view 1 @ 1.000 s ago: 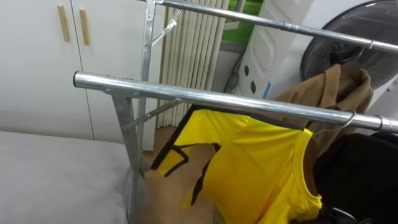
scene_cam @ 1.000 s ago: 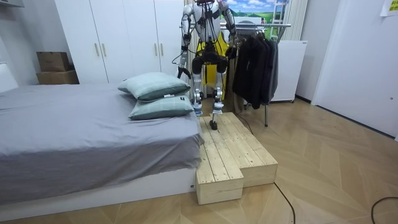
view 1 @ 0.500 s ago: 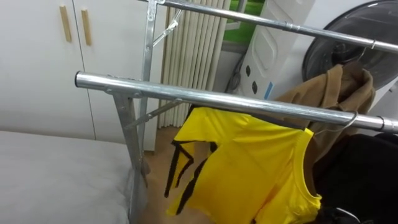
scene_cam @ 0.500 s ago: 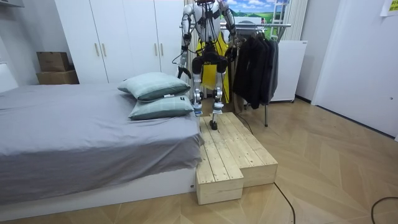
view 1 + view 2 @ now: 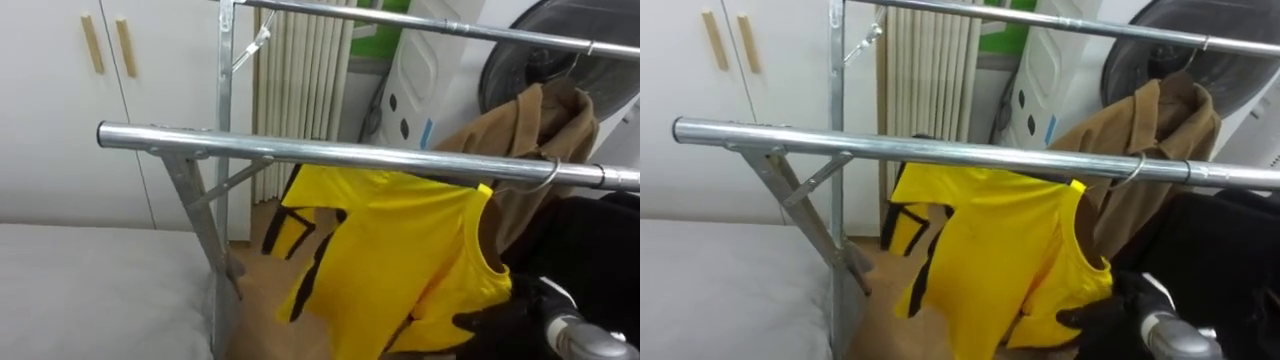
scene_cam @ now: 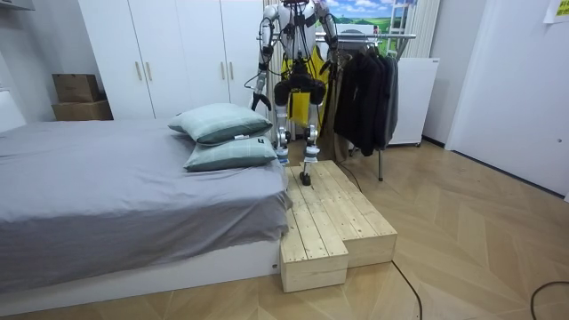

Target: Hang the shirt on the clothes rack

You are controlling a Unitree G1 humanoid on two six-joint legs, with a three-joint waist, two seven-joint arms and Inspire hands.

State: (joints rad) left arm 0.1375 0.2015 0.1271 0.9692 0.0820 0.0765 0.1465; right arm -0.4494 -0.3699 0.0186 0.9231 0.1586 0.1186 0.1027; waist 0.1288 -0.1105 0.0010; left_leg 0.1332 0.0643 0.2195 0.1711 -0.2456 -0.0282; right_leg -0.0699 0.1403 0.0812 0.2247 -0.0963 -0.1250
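Note:
A yellow shirt point(image 5: 400, 250) with black trim hangs from a hanger whose hook point(image 5: 548, 176) sits over the near metal rail point(image 5: 330, 152) of the clothes rack. My right hand point(image 5: 500, 318) is at the lower right, by the shirt's right side, open with its dark fingers stretched toward the cloth. Whether it touches the shirt I cannot tell. In the room view I stand on the wooden platform point(image 6: 333, 222) facing the rack, and my left hand point(image 6: 256, 100) hangs low by my side.
On the same rail, right of the shirt, hang black clothes point(image 5: 600, 250). A second rail point(image 5: 430, 25) runs higher behind, with a brown coat on it. The rack's upright point(image 5: 222, 110) stands at the left, with the grey bed point(image 5: 90, 290) and white wardrobe point(image 5: 60, 90) beyond.
The shirt's left side hangs much as it did a second ago. My right hand has come into view at the lower right. The view has shifted a little.

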